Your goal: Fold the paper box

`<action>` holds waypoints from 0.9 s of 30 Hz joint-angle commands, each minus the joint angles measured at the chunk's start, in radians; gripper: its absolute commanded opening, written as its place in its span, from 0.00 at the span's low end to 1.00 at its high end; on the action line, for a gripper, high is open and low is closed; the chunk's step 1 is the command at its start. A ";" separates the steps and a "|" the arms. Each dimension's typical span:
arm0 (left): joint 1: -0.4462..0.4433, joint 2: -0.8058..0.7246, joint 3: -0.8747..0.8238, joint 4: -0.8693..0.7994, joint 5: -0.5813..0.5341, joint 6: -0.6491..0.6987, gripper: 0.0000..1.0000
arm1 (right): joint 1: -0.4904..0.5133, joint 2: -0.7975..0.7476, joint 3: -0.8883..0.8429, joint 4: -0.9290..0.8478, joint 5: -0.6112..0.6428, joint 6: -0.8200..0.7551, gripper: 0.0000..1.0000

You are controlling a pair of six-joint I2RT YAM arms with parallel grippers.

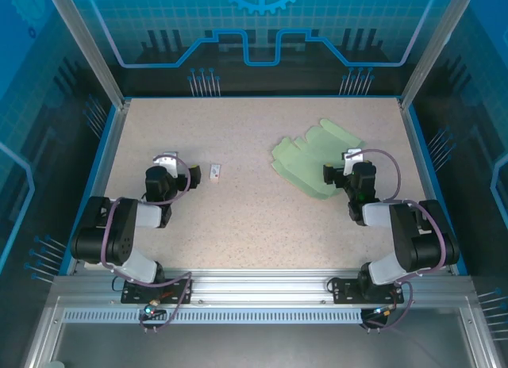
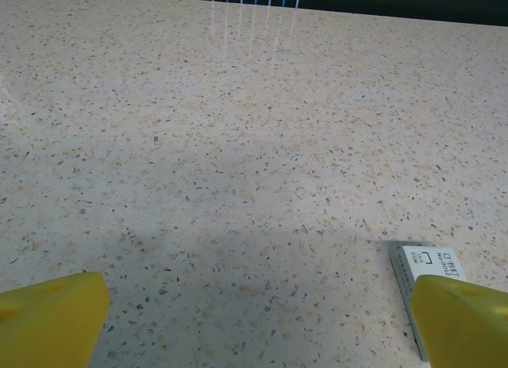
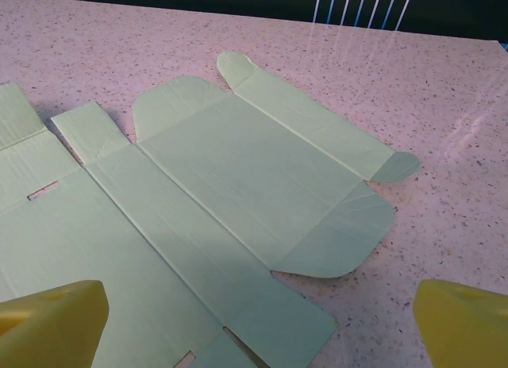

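Top external view: paper box, unfolded flat sheet, lies on table, far right. Right gripper, jaws spread wide & empty, at sheet's near-right edge. Left gripper, likewise released, just beside small white tag, well apart from box.

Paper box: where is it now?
Top view: the paper box lies flat, unfolded, on the right half of the table, just ahead of the right claw.
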 commanded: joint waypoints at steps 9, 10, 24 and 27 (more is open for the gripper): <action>0.005 -0.004 0.014 0.039 0.022 0.021 0.99 | -0.005 0.000 0.003 0.024 -0.005 -0.005 1.00; 0.005 -0.003 0.014 0.040 0.022 0.021 0.99 | -0.005 0.000 0.004 0.024 -0.004 -0.005 1.00; 0.008 -0.004 0.015 0.037 0.028 0.016 0.99 | -0.017 -0.002 0.005 0.019 -0.027 -0.004 1.00; 0.008 -0.003 0.015 0.036 0.014 0.015 0.99 | -0.015 -0.002 0.004 0.019 -0.027 -0.004 1.00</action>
